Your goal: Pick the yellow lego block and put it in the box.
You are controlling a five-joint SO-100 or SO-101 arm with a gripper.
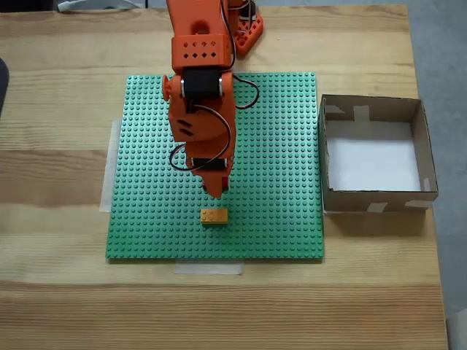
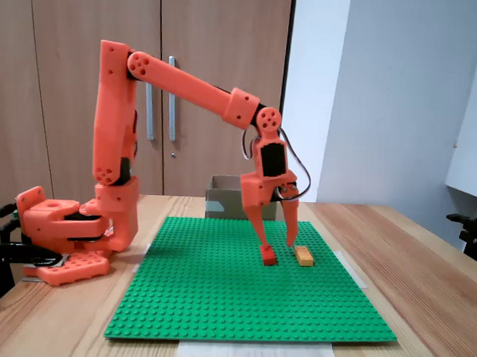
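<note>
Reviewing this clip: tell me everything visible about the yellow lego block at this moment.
The yellow lego block is a small yellow-orange rectangular brick of glossy plastic. It lies flat on the green baseplate, toward that plate's near edge in the top-down fixed view, long side running left to right. The open gripper stands just beside it, fingertips down at the plate; from the side the block looks free of both fingers, though the gap is slight. It is outside the box.

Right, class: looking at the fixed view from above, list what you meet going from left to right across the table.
Bare wooden table → pale tape strip → green studded baseplate → yellow lego block, just below the open gripper → cardboard box.
</note>
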